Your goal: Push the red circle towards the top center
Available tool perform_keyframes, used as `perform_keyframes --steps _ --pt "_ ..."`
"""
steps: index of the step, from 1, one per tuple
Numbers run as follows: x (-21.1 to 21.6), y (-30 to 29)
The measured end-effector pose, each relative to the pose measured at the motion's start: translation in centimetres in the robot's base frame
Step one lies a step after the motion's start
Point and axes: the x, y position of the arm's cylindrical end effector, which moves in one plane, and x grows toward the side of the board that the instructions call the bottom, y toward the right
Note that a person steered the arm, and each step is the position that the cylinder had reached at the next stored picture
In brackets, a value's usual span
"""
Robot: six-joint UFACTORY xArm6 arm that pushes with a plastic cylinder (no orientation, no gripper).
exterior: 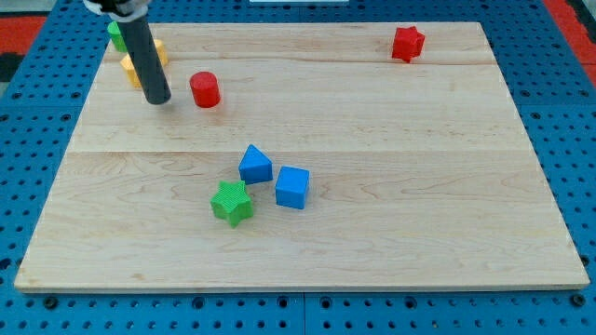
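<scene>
- the pale wooden board [307,233] is being kept mostly bare.
- my tip [158,100] is being held just left of the small red circle block [205,89], apart from it, seemingly to drive it rightward toward top center.
- no gripper is being carried, only a rod.

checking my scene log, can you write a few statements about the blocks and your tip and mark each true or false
1. My tip is at the view's left of the red circle, with a gap between. True.
2. The red star lies at the view's bottom left. False: it is near the top right.
3. The green star lies beside the blue blocks. True.
4. The blue cube touches the red circle. False: they are far apart.
</scene>
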Motion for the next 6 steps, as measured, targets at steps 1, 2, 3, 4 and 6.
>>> perform_keyframes --steps 1,2,3,4,6 --pt "-1.9 3.8" --pt "-4.7 7.3" --pt "-5.0 12.6" --pt "-5.6 10.4" --pt "-6.9 11.8"
